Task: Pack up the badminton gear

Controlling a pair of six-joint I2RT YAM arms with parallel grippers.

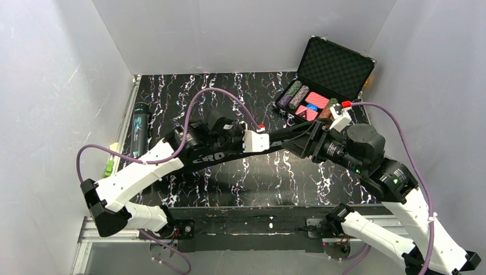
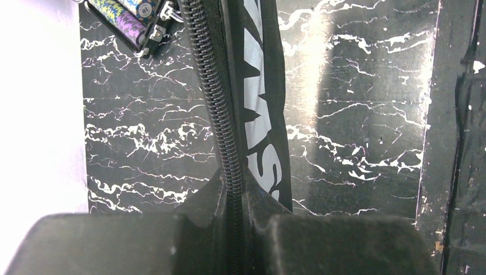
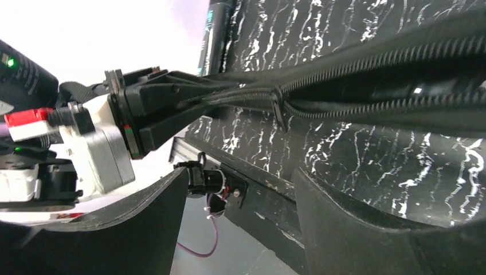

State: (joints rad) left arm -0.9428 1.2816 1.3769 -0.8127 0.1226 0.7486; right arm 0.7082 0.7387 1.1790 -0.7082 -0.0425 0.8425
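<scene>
The long black "CROSSWAY" racket bag (image 1: 212, 157) hangs across the middle of the table, lifted off the surface. My left gripper (image 1: 278, 143) is shut on its zipper edge; in the left wrist view the zipper (image 2: 220, 103) runs straight into the closed jaws (image 2: 233, 189). My right gripper (image 1: 298, 140) faces the left one and is open and empty (image 3: 238, 189), just below the bag (image 3: 372, 80) and its zipper pull (image 3: 278, 109). The left gripper also shows in the right wrist view (image 3: 155, 109). The rackets, shuttlecocks and clear tube are out of view.
An open black hard case with coloured poker chips (image 1: 326, 86) stands at the back right, and shows in the left wrist view (image 2: 137, 17). A dark cylinder with teal print (image 1: 139, 129) lies along the left edge, a small green item (image 1: 109, 168) near it. White walls enclose the table.
</scene>
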